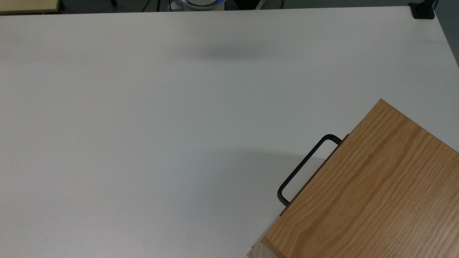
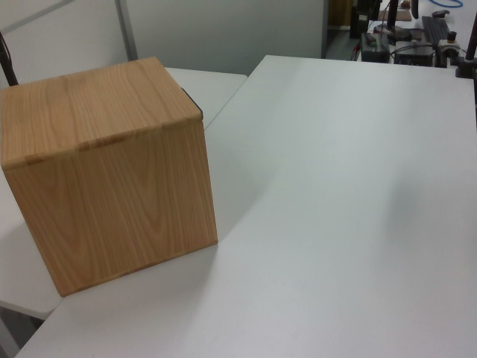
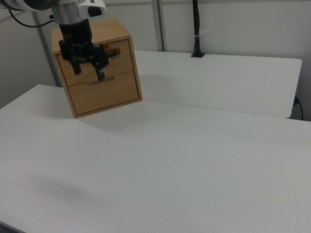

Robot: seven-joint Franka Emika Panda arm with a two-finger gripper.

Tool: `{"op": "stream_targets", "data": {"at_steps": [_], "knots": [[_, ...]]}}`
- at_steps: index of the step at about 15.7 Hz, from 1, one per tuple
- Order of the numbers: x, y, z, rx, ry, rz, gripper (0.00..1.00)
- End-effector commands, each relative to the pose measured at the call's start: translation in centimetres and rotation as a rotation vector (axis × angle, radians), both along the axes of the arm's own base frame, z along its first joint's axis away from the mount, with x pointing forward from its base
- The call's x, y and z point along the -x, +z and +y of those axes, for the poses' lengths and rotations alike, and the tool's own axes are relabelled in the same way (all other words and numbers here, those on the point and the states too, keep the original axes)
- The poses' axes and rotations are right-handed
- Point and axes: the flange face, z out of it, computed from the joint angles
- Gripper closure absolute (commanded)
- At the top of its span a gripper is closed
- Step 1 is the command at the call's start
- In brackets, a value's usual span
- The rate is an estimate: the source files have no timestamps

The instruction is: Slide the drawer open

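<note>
A wooden cabinet (image 1: 376,186) stands at the lower right of the top view. The drawer (image 1: 315,174) shows there as a thin front edge flush under the cabinet top, with its black U-shaped handle (image 1: 304,166) sticking out over the table. In the right view the drawer (image 3: 124,60) is the upper front panel and sits pushed in. My gripper (image 3: 89,69) hangs open in front of that panel in the right view and covers most of the handle (image 3: 114,51). Nothing is between its fingers (image 3: 100,73). How far it is from the handle I cannot tell. The left view shows the cabinet (image 2: 104,171) from the side.
The white table (image 1: 143,143) spreads to the top view's left of the cabinet. A second lower drawer panel (image 3: 107,94) sits under the first. A black pole (image 3: 196,29) rises at the far table edge, and a black clamp (image 1: 423,10) sits at a corner.
</note>
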Motion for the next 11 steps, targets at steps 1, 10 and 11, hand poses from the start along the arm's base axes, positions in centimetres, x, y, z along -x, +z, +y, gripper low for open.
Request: {"op": "stream_targets", "data": {"at_steps": [1, 10, 11], "knots": [[0.37, 0.12, 0.13, 0.010, 0.027, 0.022, 0.00], [0.35, 0.07, 0.15, 0.001, 0.018, 0.022, 0.00], [0.35, 0.07, 0.18, -0.003, 0.018, 0.022, 0.00]]}}
